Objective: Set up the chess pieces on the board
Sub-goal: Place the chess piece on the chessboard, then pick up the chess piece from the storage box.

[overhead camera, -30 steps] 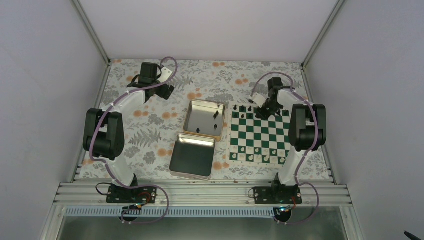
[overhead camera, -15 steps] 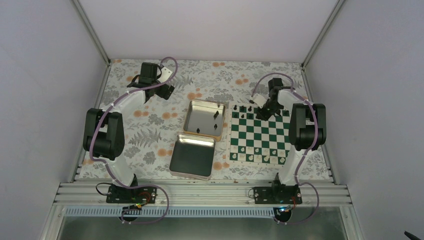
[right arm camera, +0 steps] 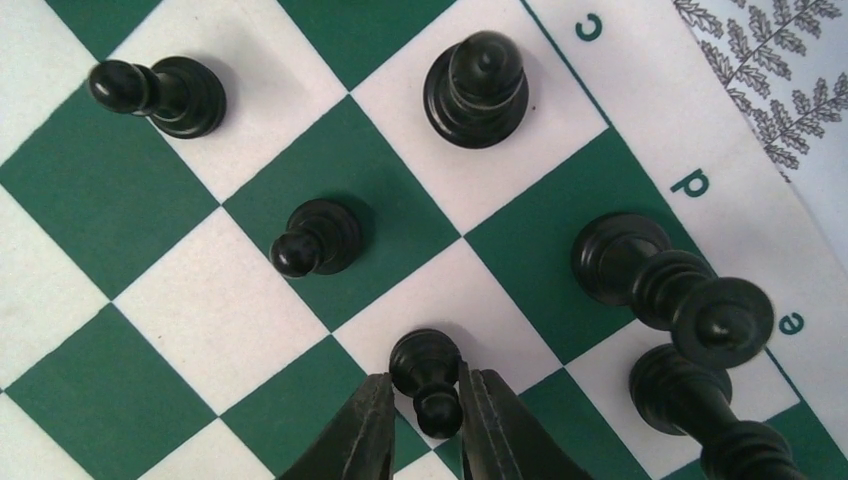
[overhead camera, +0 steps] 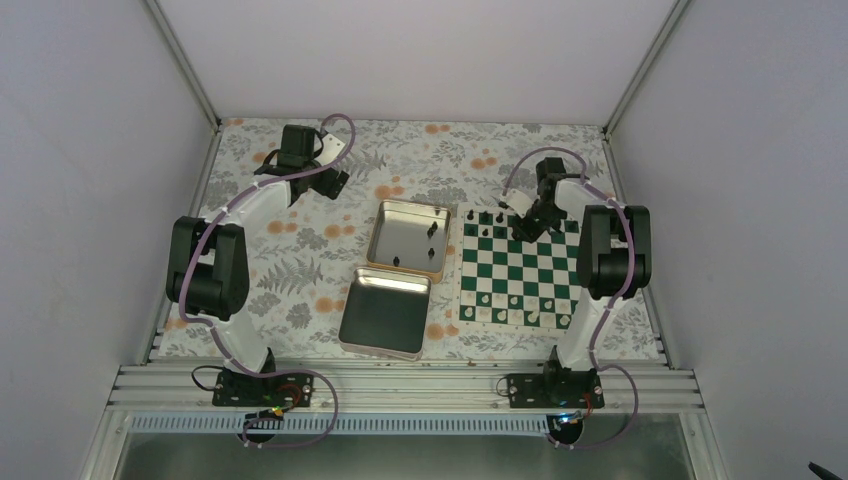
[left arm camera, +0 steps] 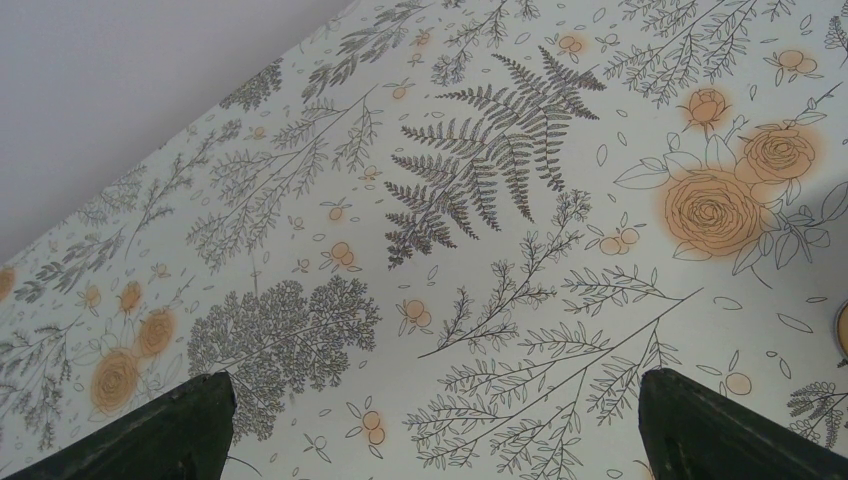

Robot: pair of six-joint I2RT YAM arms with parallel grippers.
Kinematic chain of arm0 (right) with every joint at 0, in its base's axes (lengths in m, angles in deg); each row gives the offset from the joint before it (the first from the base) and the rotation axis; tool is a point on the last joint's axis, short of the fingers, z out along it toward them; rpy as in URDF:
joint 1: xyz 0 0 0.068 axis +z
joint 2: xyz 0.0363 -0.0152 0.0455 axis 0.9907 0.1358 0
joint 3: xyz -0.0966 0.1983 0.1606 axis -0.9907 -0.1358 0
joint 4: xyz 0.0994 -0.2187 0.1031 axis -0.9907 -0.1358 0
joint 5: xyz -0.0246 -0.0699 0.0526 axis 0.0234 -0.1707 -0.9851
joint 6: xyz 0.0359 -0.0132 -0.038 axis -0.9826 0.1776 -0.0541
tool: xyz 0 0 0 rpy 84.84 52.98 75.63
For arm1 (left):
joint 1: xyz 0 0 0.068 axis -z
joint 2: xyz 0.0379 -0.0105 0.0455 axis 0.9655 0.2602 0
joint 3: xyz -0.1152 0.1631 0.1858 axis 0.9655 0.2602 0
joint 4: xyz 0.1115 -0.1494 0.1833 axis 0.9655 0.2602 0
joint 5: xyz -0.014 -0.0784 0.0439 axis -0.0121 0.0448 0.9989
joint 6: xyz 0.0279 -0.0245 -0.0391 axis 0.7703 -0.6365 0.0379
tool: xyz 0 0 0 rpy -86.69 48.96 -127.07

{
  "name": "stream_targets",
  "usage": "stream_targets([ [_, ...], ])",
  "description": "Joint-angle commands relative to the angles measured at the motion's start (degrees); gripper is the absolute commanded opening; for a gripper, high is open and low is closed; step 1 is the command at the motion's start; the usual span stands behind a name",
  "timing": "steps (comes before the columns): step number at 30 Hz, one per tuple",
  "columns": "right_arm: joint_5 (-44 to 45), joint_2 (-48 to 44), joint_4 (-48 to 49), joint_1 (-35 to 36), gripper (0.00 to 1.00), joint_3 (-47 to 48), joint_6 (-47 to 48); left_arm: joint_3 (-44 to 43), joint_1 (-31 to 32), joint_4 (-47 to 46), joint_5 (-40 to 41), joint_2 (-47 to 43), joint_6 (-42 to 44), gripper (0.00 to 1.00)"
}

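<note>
At the board's (overhead camera: 520, 275) far rows, the right gripper (right arm camera: 423, 378) has barely shifted, flanking a standing pawn (right arm camera: 425, 360); gripping or releasing, I cannot tell.

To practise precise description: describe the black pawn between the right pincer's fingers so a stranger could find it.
Find the green-and-white board; black pieces stand along its far edge. The right pincer reaches down there, and the pawn stands on a white square between its fingers. The two other pawns nearby stand free.
</note>
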Motion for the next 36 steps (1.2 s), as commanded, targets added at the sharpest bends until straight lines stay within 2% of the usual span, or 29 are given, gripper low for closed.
stream_targets([
  [1,1.4,-2.1,-0.9,-0.6,0.2,-0.2,0.3,-1.6,0.2,0.0,-0.1,0.8,0.2,1.0],
  [6,3.6,-5.8,-4.1,-1.1,0.28,0.5,0.0,-1.4,0.3,-0.1,-0.2,0.9,0.2,1.0],
  [11,2.8,-8.7,-9.1,-0.6,0.3,4.9,-0.3,-1.4,0.2,-0.2,-0.5,0.8,0.2,1.0],
  [16,1.9,-8.8,-13.3,5.6,0.31,12.3,-1.0,-1.3,0.2,-0.2,-0.6,0.4,0.2,1.0],
  [22,1.1,-4.6,-12.4,16.5,0.31,20.0,-2.3,-1.1,0.2,-0.3,-0.3,-0.4,0.2,1.0],
  [29,-0.4,3.1,-9.6,26.5,0.32,24.8,-2.3,-1.2,0.4,-0.2,-0.6,-1.0,0.1,1.0],
  [36,-0.9,10.6,-9.2,30.4,0.32,26.5,-1.9,-0.8,0.6,-0.3,-0.4,-1.9,0.0,1.0],
])
